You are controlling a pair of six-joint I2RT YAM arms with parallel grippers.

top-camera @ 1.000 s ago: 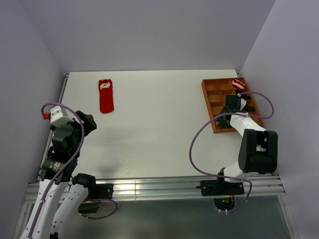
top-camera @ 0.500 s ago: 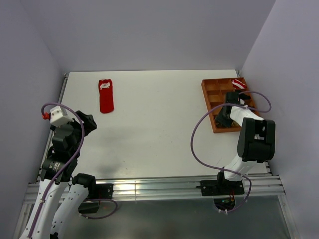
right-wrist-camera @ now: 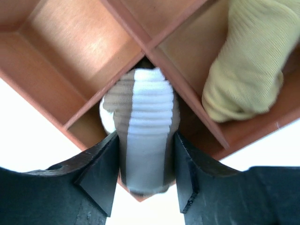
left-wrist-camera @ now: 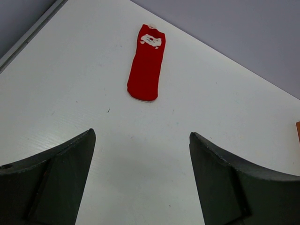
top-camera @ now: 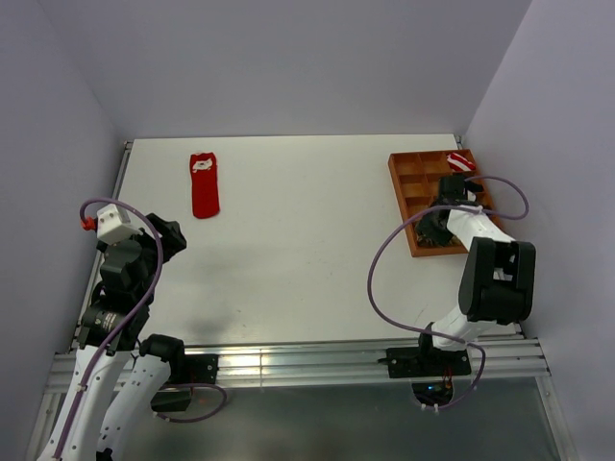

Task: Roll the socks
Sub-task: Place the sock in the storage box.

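Across the white table (top-camera: 307, 230), trouble brews at one corner of the orange tray (top-camera: 398, 187).
The right gripper (right-wrist-camera: 145, 140) clasps the rolled striped sock (right-wrist-camera: 145, 108) inside the corner compartment; released here, it may spring open. The left gripper (left-wrist-camera: 141, 136) gapes empty. The yellow sock (right-wrist-camera: 243, 70) sits in the next compartment, and the red sock (top-camera: 204, 184) lies flat, far left.

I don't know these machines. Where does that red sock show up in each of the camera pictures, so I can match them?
Top external: the red sock lies flat at the far left of the table.
Left wrist: upper middle of the picture, its white mark at the far end.
Right wrist: not in it.
Shared landmark: the white table, bare around the sock in the left wrist view and showing at the right wrist view's lower left.
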